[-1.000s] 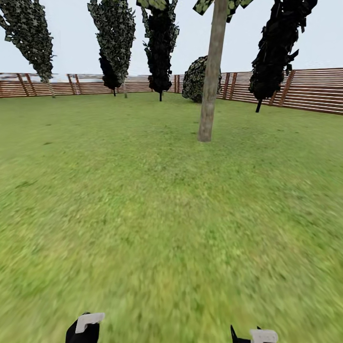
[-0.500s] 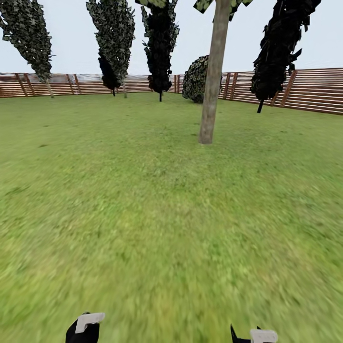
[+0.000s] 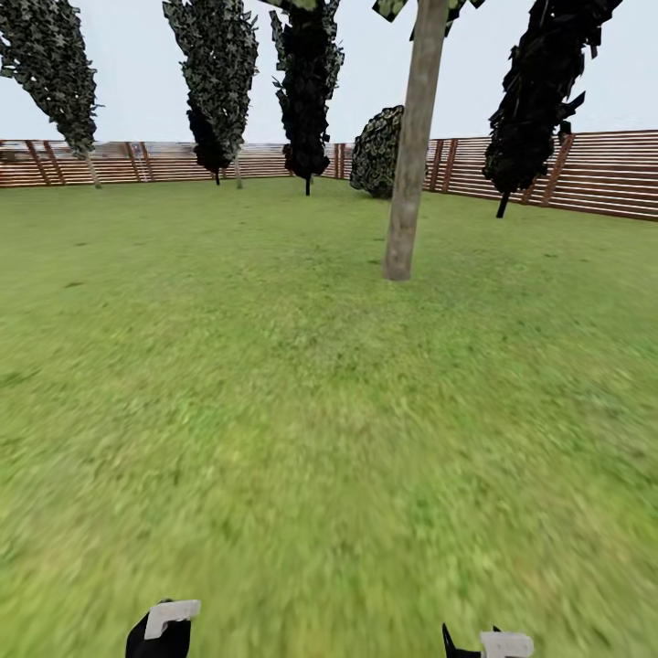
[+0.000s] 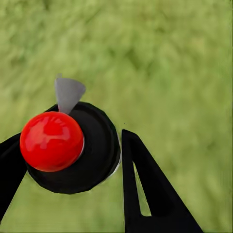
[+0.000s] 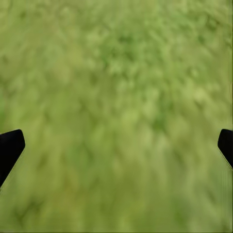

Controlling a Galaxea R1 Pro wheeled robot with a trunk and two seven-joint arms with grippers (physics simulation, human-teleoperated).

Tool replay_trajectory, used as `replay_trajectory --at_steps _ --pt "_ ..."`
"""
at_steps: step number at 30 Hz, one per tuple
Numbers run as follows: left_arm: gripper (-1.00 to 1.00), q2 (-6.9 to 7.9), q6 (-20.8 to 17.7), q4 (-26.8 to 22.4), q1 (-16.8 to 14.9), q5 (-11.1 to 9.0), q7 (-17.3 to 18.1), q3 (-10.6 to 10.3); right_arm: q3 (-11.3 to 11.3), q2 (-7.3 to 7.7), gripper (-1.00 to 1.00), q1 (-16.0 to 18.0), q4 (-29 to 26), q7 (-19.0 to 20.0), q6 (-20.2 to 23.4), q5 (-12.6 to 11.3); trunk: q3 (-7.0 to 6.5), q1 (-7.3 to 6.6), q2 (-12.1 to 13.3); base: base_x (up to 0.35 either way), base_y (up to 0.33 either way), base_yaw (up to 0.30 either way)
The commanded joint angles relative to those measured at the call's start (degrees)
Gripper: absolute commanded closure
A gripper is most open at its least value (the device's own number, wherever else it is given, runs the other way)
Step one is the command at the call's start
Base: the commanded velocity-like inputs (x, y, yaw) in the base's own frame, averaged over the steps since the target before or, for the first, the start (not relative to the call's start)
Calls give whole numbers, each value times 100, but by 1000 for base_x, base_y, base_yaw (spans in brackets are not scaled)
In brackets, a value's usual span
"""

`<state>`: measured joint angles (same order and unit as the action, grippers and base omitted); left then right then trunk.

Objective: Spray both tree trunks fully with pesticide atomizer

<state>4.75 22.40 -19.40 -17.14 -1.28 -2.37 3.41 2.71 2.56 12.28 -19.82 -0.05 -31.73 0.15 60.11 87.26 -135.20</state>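
The pesticide atomizer [image 4: 68, 145] is clamped between the left gripper [image 4: 68, 160] fingers, ready for spraying. The right gripper [image 5: 116, 145] is spread empty over grass. A tree trunk [image 3: 409, 164] is seen well ahead.

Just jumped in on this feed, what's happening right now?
The robot is out on the garden lawn, facing a tall tree trunk that stands well ahead but well short of the slatted wooden fence. The left gripper is shut on the pesticide atomizer, a black body with a red ball on top and a grey nozzle. The right gripper is open, with grass between its fingers. The trunk looks too distant to spray yet.
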Motion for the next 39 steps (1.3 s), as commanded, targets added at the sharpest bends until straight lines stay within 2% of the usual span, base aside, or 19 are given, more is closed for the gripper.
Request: replay_trajectory --at_steps 1,39 --pt "100 0 19 3 -5 -12 -5 1 10 -1 -100 3 4 2 -17 3 5 2 -2 340 0 0" --pt "100 -1 19 0 -3 -12 -2 1 10 -1 -100 3 4 14 -17 3 5 2 -2 340 0 0"
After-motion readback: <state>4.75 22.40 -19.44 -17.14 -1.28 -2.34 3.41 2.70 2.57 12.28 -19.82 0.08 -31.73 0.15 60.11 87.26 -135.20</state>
